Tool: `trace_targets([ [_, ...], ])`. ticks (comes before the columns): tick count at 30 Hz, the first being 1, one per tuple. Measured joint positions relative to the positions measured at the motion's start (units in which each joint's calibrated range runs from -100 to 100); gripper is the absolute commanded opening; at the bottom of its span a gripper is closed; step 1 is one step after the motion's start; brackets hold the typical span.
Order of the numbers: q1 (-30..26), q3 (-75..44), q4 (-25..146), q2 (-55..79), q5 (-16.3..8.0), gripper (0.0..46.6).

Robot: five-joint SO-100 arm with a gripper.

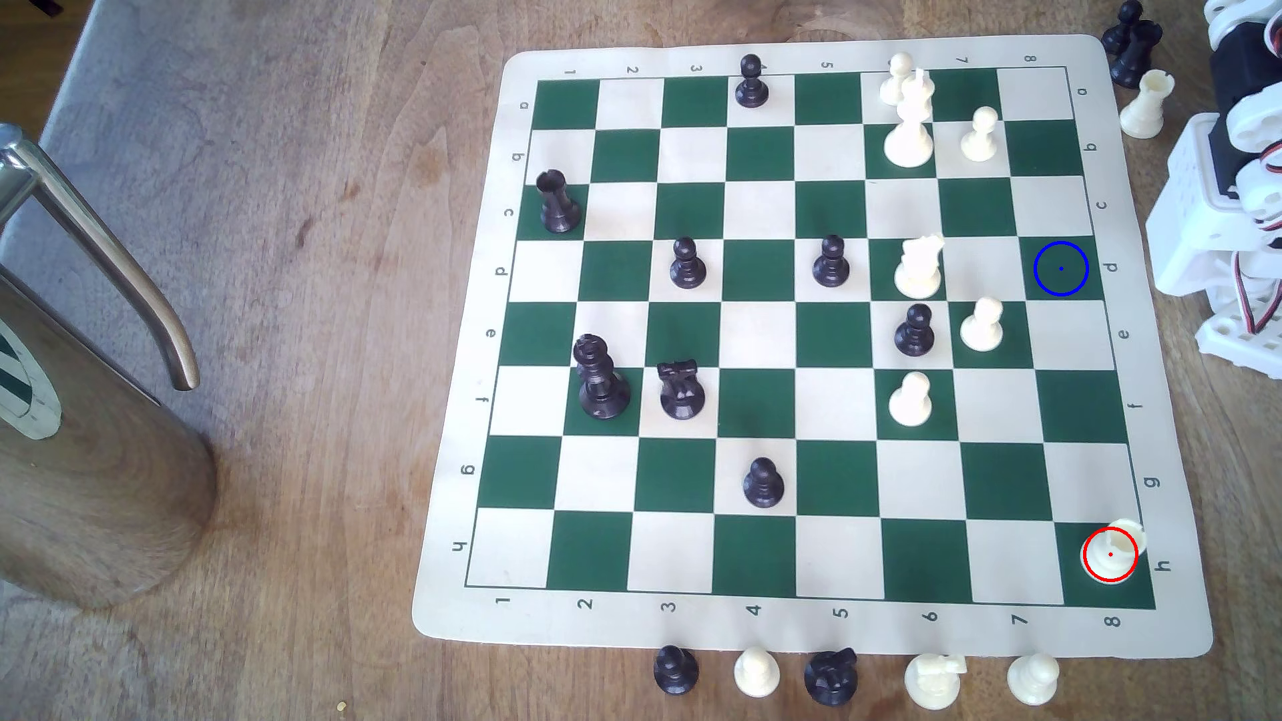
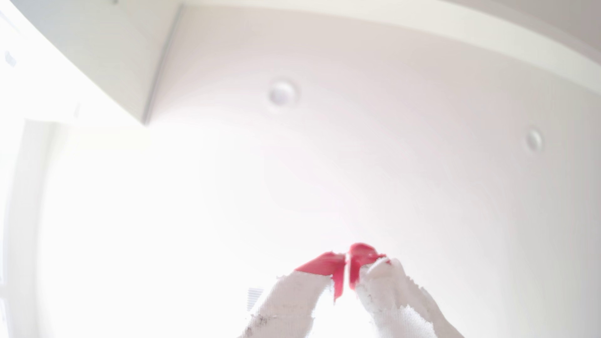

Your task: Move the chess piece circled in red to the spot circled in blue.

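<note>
On my exterior view the rook (image 1: 1112,554) stands inside the red ring on the h8 corner square, far from the blue spot (image 1: 1061,268) on d8. My wrist view faces the ceiling; the gripper (image 2: 347,260) has its red tips together, holding nothing

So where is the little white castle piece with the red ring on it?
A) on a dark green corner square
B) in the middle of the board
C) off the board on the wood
A: the short cream-white plastic rook stands on the dark green corner square by the h and 8 labels.
</note>
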Motion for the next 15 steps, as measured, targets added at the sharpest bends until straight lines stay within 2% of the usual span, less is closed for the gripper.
trace_targets([
  [7,-5.24,-0.72,2.63,0.08,-0.34,0.2],
  [12,-7.89,-7.14,17.21,0.08,-0.83,0.2],
  [15,-8.26,-14.28,33.78,0.08,-0.83,0.2],
])
